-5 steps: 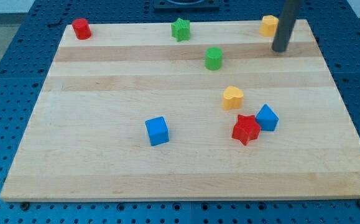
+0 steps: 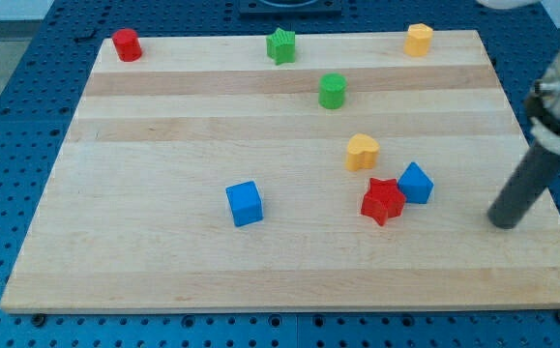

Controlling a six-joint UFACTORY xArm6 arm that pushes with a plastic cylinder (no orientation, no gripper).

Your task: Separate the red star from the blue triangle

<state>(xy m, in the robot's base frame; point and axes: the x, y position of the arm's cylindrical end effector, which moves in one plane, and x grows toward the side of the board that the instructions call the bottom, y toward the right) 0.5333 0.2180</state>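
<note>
The tool's tip (image 2: 503,221) is seen on the desk (image 2: 163,135), a bare rod holding nothing, right of the blue triangle (image 2: 415,183). The red star (image 2: 383,201) touches the triangle's left. The arm above is cut off.

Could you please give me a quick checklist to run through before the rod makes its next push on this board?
1. Red star and blue triangle separated: not ok, they touch.
2. My tip on the board, clear of blocks: ok, it stands at the view's right of the pair.
3. Open path from my tip to the pair: ok.
4. Yellow heart safe from a push toward the view's left: cannot tell, it sits close above the pair.
5. Blue cube well away: ok.
</note>
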